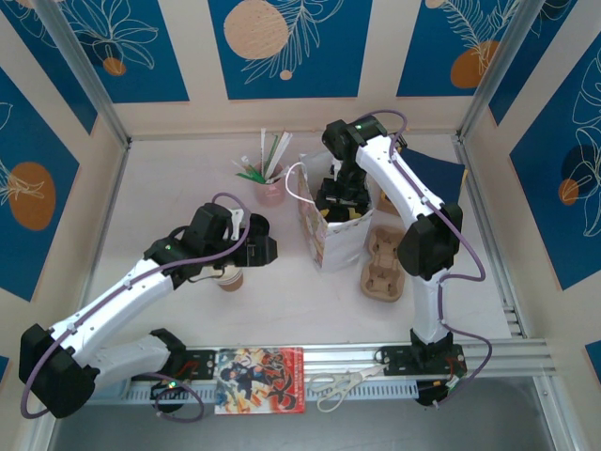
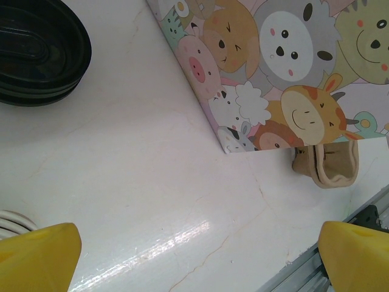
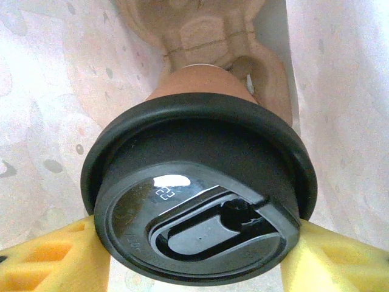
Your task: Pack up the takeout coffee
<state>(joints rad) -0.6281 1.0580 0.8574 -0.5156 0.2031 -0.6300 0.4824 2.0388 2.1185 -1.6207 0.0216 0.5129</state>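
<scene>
A takeout coffee (image 3: 200, 91), a kraft-brown cup capped with a black lid (image 3: 200, 207), sits low inside the animal-print paper bag (image 1: 324, 235). My right gripper (image 3: 197, 255) is shut on its lid rim, one yellow finger on each side. In the top view this gripper (image 1: 338, 202) reaches down into the bag's mouth. Behind the cup a pulp carrier (image 3: 200, 30) stands in the bag. Another brown paper cup (image 1: 230, 277) with a white rim stands uncapped on the table under my left arm. My left gripper (image 2: 203, 255) is open over bare table, left of the bag (image 2: 292, 73).
A stack of black lids (image 2: 36, 55) lies beside my left gripper. A pulp cup carrier (image 1: 383, 263) lies right of the bag. The pink cup of straws (image 1: 270, 188) stands left of the bag. A magazine (image 1: 260, 379) and scissors (image 1: 338, 383) lie at the near edge.
</scene>
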